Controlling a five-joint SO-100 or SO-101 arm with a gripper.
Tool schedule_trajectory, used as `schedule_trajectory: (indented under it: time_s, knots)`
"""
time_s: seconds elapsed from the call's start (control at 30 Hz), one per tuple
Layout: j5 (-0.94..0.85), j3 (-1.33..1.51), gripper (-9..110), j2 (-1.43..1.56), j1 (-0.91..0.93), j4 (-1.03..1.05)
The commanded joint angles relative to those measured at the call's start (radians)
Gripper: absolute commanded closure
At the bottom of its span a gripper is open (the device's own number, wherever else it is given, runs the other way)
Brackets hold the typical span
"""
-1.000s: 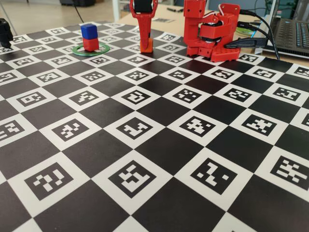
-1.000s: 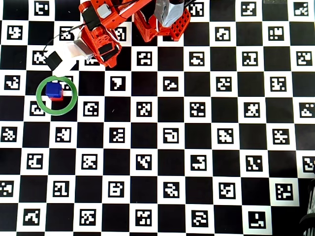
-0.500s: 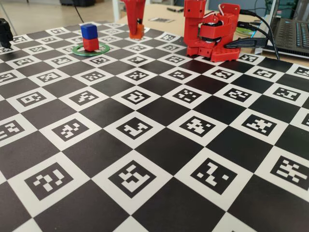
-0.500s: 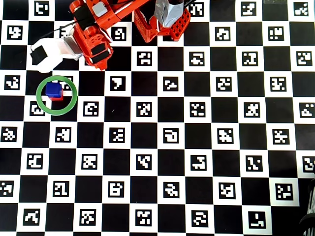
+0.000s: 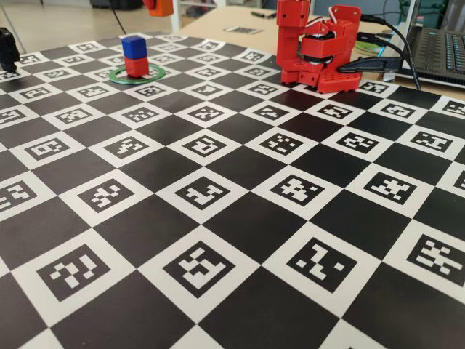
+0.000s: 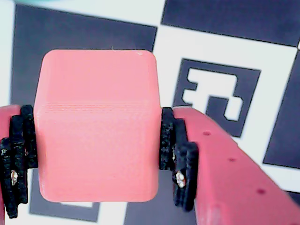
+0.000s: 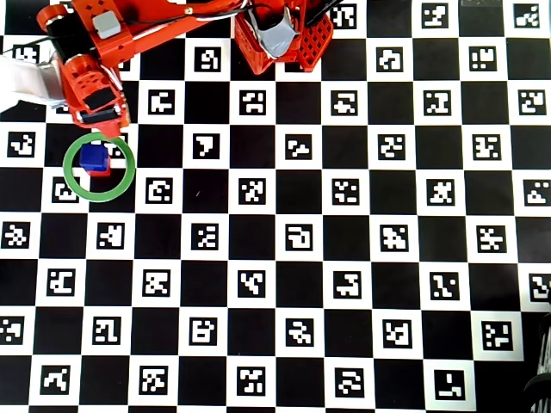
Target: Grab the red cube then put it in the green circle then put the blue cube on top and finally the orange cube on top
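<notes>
Orange cube [image 6: 96,126] clamped between gripper [image 6: 93,154] pads | blue cube [image 5: 133,46] atop red cube [image 5: 136,66]

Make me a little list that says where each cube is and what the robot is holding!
red cube: inside the green ring, on the board
blue cube: stacked on the red cube
orange cube: off the board, squeezed between the tool's pads
tool: shut on the orange cube
stack so far: two cubes high

blue cube [image 5: 134,46] sits on red cube [image 5: 136,66] inside green circle [image 5: 136,75].
</notes>
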Motion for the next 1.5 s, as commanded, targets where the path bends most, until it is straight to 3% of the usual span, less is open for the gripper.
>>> schedule_trajectory:
  time_s: [0.0,0.23,0.9,1.47]
  knots:
    - [0.04,-0.181,89,-0.006,-0.003,0.078]
    - [0.11,-0.295,89,-0.072,-0.012,0.103]
    - [0.218,-0.268,88,-0.095,-0.094,0.098]
    - [0.21,-0.086,88,-0.092,-0.06,-0.075]
